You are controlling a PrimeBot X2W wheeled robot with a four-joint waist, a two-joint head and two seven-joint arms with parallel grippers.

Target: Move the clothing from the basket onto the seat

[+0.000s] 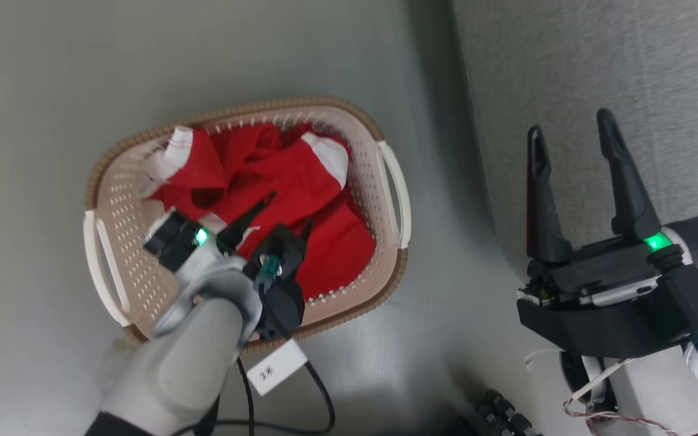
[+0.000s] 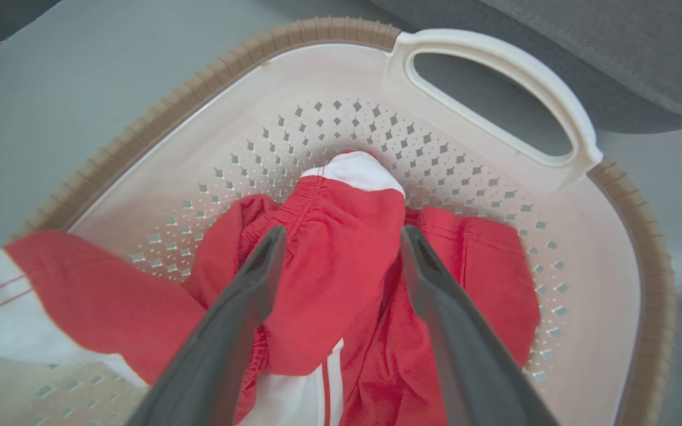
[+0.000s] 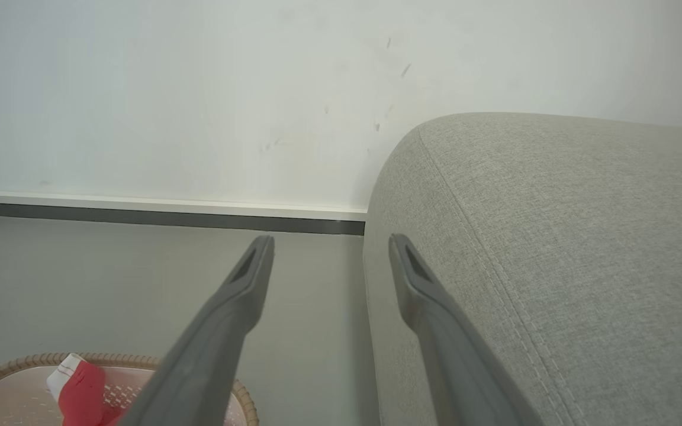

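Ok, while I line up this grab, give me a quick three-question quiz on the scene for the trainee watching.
1. True or false: the left tool is shut on the clothing.
2. The clothing lies: A) in the basket; B) on a table; C) on a shelf.
3. Which tool is beside the sofa?
Key: 1 false, it stands open astride a red fold. 2 A. 3 the right tool.
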